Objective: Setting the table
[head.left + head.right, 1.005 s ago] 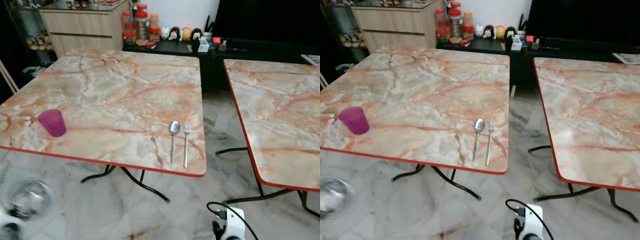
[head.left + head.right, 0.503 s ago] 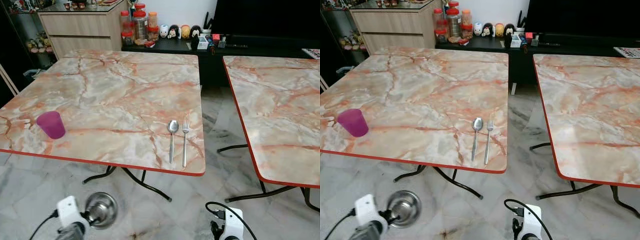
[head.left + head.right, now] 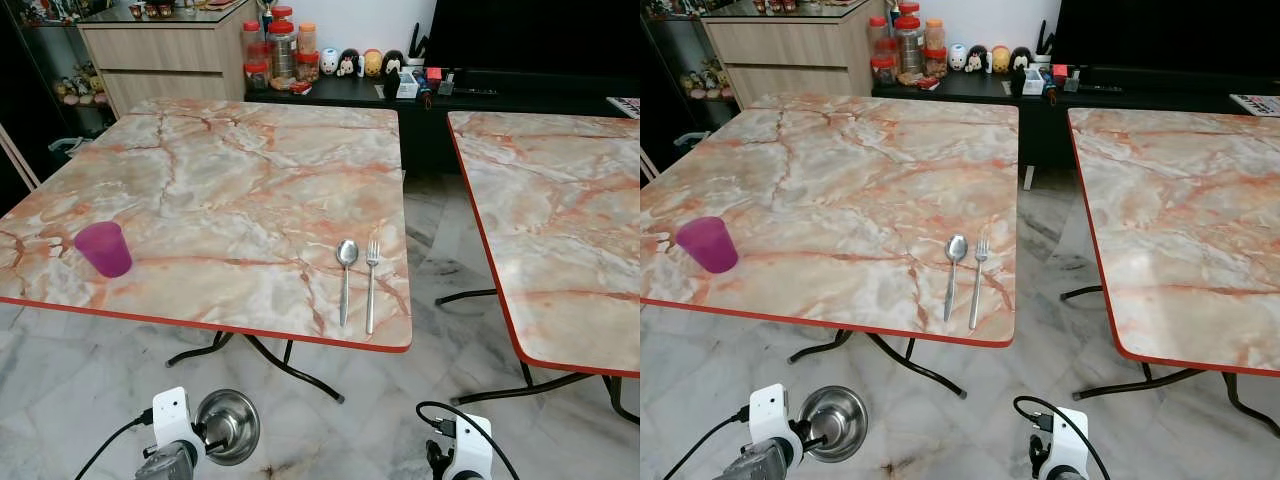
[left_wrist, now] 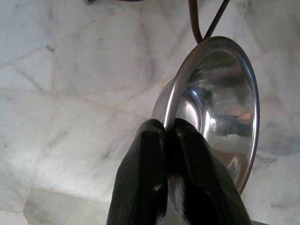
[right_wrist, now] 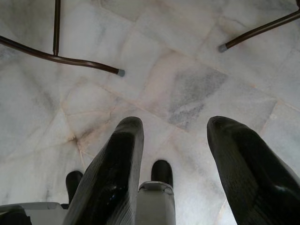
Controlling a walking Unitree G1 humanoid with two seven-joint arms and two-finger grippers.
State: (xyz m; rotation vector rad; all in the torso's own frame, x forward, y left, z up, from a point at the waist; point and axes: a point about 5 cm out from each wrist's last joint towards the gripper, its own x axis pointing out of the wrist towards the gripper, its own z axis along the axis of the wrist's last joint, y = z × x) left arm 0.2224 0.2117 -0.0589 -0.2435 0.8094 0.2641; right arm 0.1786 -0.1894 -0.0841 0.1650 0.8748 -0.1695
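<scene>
Since half a second ago we see the left gripper [image 4: 169,136] shifted right and down, pinching the rim of one steel bowl [image 3: 229,425] low over the marble floor [image 3: 380,400]. Right gripper [image 5: 176,140] hangs spread apart, empty. On the nearer of two marble tables [image 3: 230,180]: one purple cup [image 3: 103,248] off to the left, and one spoon [image 3: 346,275] and one fork [image 3: 372,282] side by side near the front edge.

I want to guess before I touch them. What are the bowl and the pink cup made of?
The bowl in the left pincer looks like polished steel: silvery and mirror-bright, with reflections inside. The cup on the table looks like see-through pink plastic, though coloured glass is possible.
</scene>
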